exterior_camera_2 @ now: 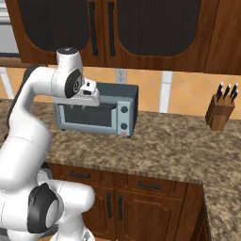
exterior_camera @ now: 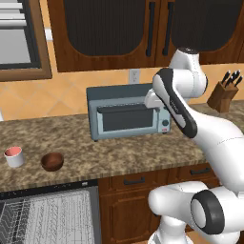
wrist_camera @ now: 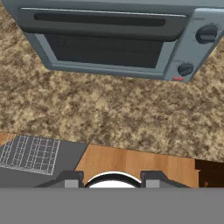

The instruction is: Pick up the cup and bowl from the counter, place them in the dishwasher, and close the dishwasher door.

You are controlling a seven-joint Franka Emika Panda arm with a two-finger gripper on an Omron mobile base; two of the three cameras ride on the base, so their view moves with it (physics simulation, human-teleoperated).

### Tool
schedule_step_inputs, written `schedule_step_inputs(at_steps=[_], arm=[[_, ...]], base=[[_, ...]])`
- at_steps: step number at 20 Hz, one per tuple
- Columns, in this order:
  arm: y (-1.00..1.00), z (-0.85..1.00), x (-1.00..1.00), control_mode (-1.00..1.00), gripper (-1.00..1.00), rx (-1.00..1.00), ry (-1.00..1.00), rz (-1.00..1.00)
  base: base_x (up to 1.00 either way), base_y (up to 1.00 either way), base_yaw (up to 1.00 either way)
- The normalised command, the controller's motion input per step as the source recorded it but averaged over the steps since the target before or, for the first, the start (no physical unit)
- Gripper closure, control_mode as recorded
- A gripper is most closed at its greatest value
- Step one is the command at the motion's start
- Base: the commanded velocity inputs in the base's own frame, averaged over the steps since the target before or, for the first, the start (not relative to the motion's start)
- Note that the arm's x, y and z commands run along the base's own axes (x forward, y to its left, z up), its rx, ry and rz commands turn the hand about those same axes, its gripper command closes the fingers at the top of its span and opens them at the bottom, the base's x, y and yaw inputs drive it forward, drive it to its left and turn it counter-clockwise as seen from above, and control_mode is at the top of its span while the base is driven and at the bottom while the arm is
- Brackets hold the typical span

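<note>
Speckled granite counter (exterior_camera: 119, 152) – round bowl (exterior_camera: 52, 161), cylindrical cup (exterior_camera: 14, 156); hand (wrist_camera: 112, 179) spread, empty.

The white arm rose from its base, bent sharply at a high elbow and folded back down, so that the wrist hung in mid-air with the hand (wrist_camera: 112, 177) pointing downward. In the hand view its two dark fingertips (wrist_camera: 71, 178) stood well apart, with nothing between them. In the left base view the dark-trimmed forearm sloped down and to the right across the frame, and in the right base view the wrist block sat just beside the upper joint.
</note>
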Motion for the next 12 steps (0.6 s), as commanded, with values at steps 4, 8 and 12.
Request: schedule_step_inputs(at_steps=[4, 8, 12], arm=[[0.06, 0.00, -0.57, -1.00, -1.00, 0.00, -0.07, 0.05], [0.23, -0.25, -1.00, -1.00, -1.00, 0.01, -0.21, 0.07], [0.01, -0.48, -0.70, -1.00, -1.00, -0.01, -0.07, 0.00]], base=[[0.00, 0.00, 0.00], [0.00, 0.00, 0.00], [0.00, 0.00, 0.00]])
